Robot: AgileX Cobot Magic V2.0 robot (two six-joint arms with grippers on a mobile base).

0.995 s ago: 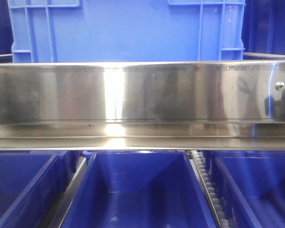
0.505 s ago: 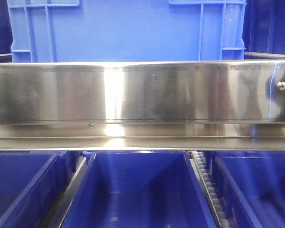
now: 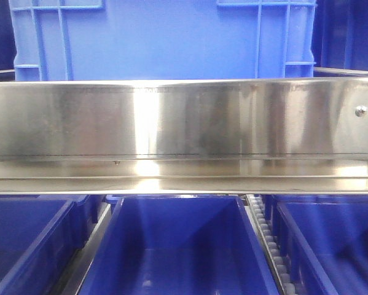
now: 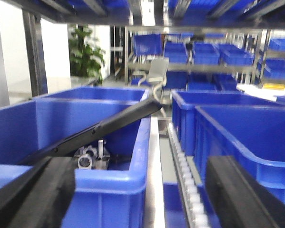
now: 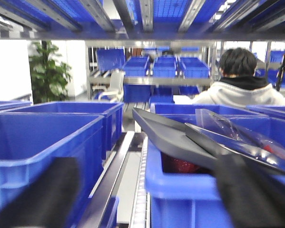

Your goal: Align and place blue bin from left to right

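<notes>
stainless rail (image 3: 184, 123) crosses the whole front view. behind it stands the upper blue bin (image 3: 165, 40), top cut off by the frame. below the rail are three more in a row: left lower bin (image 3: 24, 239), centre lower bin (image 3: 177, 224) and right lower bin (image 3: 331, 239). all three show bare insides as far as visible. a roller track (image 3: 273, 252) runs between the centre and right ones.

left wrist view: panel bin (image 4: 109, 199) sits low left. it holds a dark flat panel (image 4: 104, 128), tilted, upper end resting on the right rim. a small metal part (image 4: 92, 156) lies under the panel. neighbour bin (image 4: 247, 128) is just to the right, contents hidden by its wall. left gripper (image 4: 137, 175) is level and points along the lane. its black fingers (image 4: 37, 194) are spread wide and clamp nothing.

right wrist view: near-left bin (image 5: 42, 137) has its inside out of sight. cluttered bin (image 5: 190, 199) holds a grey panel (image 5: 175, 137) and a clear plastic sheet (image 5: 237, 133), both sticking out over the rim. something red (image 5: 180, 166) lies below them, not identifiable. right gripper (image 5: 144, 180) is also level. its fingers (image 5: 256, 194) are blurred, set far apart, and hold nothing.

neither arm shows in the front view. i cannot match the wrist-view bins to the front-view ones.
</notes>
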